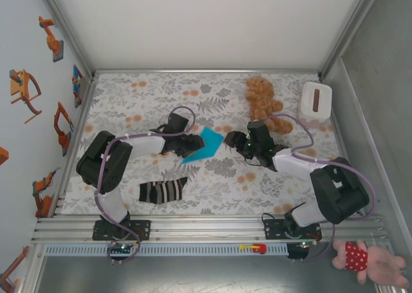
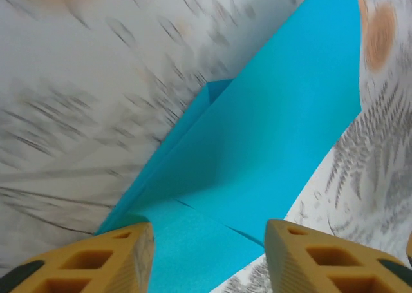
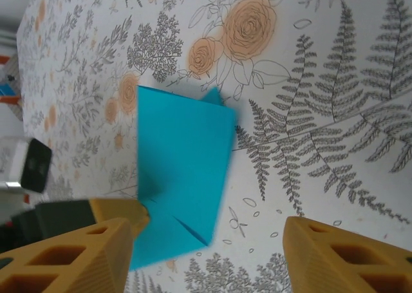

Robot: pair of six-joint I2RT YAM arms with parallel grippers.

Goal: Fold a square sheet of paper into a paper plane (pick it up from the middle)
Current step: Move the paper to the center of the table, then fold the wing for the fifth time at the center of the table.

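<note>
The turquoise sheet of paper (image 1: pixel 203 145) lies on the flowered table, folded into a pointed shape with overlapping layers and a crease. My left gripper (image 1: pixel 185 145) is at its left edge. In the left wrist view the jaws (image 2: pixel 209 261) stand apart with the paper (image 2: pixel 270 138) lying beneath and between them, and neither finger clamps it. My right gripper (image 1: pixel 230 140) is at the paper's right tip. Its yellow fingers (image 3: pixel 71 254) are wide apart and open (image 3: pixel 209 254), with the paper (image 3: pixel 183 158) near the left finger. A finger of the left gripper (image 3: pixel 116 209) is at the paper's left edge.
A black-and-white striped sock (image 1: pixel 163 191) lies in front of the left arm. A brown teddy bear (image 1: pixel 264 103) and a white box (image 1: pixel 316 100) sit at the back right. A pink soft toy (image 1: pixel 367 259) lies off the table at the near right. Walls enclose the table.
</note>
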